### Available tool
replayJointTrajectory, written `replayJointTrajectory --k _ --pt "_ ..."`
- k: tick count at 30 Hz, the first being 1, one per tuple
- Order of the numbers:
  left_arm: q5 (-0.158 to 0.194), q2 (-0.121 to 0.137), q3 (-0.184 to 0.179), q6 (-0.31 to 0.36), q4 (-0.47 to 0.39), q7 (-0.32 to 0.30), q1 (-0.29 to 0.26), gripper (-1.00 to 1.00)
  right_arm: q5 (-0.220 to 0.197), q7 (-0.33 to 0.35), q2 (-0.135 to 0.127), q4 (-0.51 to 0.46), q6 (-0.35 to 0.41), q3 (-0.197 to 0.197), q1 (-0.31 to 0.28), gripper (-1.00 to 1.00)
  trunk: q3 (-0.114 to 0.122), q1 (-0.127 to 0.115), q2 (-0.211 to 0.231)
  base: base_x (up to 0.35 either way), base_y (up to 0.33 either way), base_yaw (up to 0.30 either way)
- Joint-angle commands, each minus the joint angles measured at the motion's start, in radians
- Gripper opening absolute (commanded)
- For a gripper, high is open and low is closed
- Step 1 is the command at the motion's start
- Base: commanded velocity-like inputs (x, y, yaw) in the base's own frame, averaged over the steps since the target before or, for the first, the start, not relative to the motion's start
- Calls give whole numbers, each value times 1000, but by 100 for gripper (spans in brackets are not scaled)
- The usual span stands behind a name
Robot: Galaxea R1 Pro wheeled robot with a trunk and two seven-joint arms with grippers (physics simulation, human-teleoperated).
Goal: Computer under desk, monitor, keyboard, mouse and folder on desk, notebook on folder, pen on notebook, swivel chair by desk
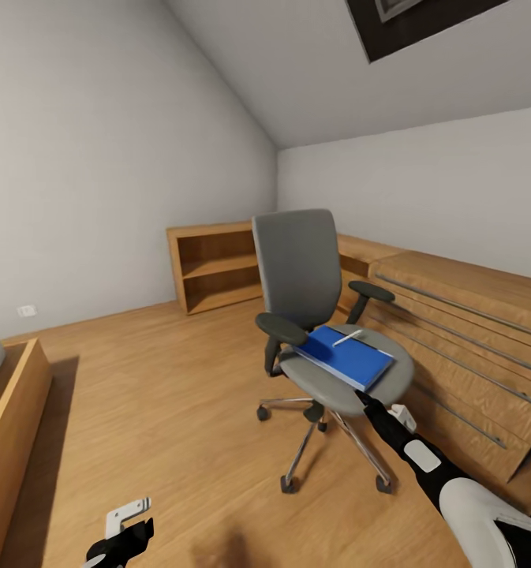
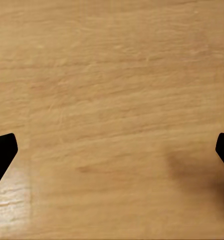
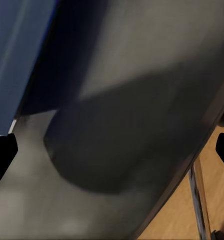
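Centre of the head view: grey swivel chair [image 1: 312, 315] on a wooden floor [image 1: 162, 394], armrests black, chrome base on casters. On its seat, a blue folder [image 1: 348, 356], lying flat toward the seat's right half, a slim white pen [image 1: 346, 338] resting on top near the upper edge. No separate notebook made out between pen and folder.

Lower right of the frame: right arm reaching up to the seat's front rim, right tool [image 1: 364, 397] just at the folder's near corner; contact not clear. In the right wrist view, dark fingertips [image 3: 3, 152] at both side edges, spread wide apart, nothing between them but grey seat cushion [image 3: 141, 100], with the folder [image 3: 17, 55] at the upper left and a chrome chair leg [image 3: 199, 200] at lower right.

Lower left of the head view: left tool [image 1: 127, 527] low over the floor. In the left wrist view, fingertips [image 2: 2, 150] likewise wide apart, bare floorboards [image 2: 112, 100] between.

Background: open wooden bookshelf [image 1: 214, 268] against the far wall, long wooden drawer unit [image 1: 462, 331] with metal rails at right, edge of wooden furniture [image 1: 13, 426] at far left.
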Motion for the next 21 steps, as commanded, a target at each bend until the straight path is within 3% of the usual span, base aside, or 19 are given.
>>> replayJointTrajectory --k 1,11,15,21 --pt "9 0 -1 5 -2 4 0 100 -12 4 0 -1 10 0 -1 100 -1 0 0 311 0 0" --pt "9 0 -1 5 -2 4 0 100 -11 4 0 -1 10 0 -1 100 -1 0 0 228 0 0" --pt "9 0 -1 5 -2 4 0 100 -12 4 0 -1 10 0 -1 100 -1 0 0 -13 0 0" --pt "9 0 -1 5 -2 4 0 100 -11 4 0 -1 8 0 -1 100 -1 0 0 -261 0 0"
